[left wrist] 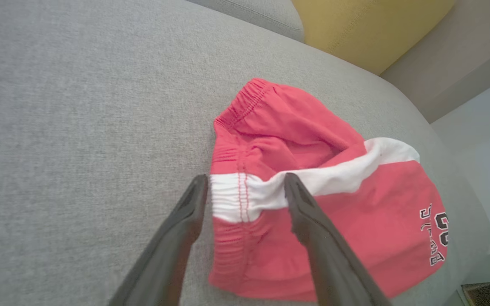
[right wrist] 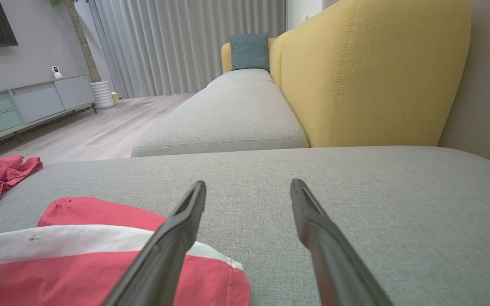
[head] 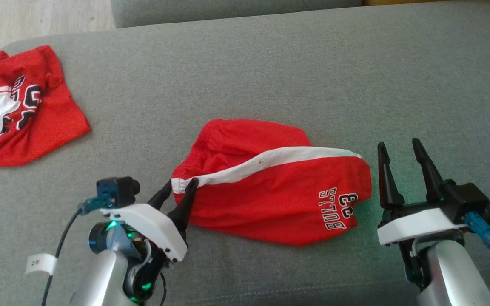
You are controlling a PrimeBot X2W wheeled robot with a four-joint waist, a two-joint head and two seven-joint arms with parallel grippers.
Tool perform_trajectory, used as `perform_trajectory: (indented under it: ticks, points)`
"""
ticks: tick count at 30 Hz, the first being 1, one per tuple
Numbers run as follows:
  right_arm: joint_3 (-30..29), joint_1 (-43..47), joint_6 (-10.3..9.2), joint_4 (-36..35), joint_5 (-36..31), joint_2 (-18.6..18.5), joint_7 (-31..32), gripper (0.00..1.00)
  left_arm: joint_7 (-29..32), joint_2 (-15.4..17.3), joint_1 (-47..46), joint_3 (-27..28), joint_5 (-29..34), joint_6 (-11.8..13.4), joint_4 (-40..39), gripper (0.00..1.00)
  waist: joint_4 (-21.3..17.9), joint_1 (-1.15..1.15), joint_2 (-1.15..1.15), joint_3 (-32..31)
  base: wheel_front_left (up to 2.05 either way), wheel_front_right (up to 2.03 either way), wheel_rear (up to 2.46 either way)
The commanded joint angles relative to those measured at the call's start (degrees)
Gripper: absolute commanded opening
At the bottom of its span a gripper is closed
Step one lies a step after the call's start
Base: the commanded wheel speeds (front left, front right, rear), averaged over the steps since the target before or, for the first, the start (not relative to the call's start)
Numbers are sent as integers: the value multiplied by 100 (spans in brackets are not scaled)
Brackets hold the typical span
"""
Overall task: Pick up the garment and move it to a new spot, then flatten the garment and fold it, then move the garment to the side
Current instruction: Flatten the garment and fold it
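– Left gripper [head: 181, 183], what is it doing?
– Its two fingers are spread apart. The white stripe at the stretchy end of the red shorts [head: 270, 195] sits between them. One finger may be touching the cloth, but I can't quite tell.
– Where are the shorts?
– Lying in the middle of the grey sofa seat [head: 270, 63], a bit bunched up.
– And the right gripper [head: 399, 145]?
– Spread wide too, holding nothing, just beside the end with the letters. A red shirt [head: 41, 127] lies well apart, on the left.
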Motion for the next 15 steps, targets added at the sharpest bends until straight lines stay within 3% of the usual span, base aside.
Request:
perform_trajectory:
  ticks: [1, 3, 6, 9, 15]
  points:
    - [120, -211, 43, -213, -58, -22, -63, 100, -4, 90, -292, 146, -31, -34, -157, 77, -20, 0, 0, 6, 0, 0, 0]
    - [118, -213, 43, -210, -61, -22, -63, 100, 45, 104, -301, 123, -55, -40, -136, 48, -40, 0, 0, 12, 0, 0, 0]
    - [97, -208, 43, -211, -70, -22, -63, 100, 71, 126, -304, 106, -69, -43, -131, 35, -60, 0, 0, 18, 0, 0, 0]
    - [67, -196, 43, -220, -84, -22, -63, 100, 52, 144, -283, 97, -70, -39, -157, 0, -61, 0, 0, 12, 0, 0, 0]
    - [-30, -217, 43, -66, -206, -22, -23, 100, -85, 252, -65, 127, -4, 45, -448, 0, -25, 0, 0, -23, 0, 0, 0]
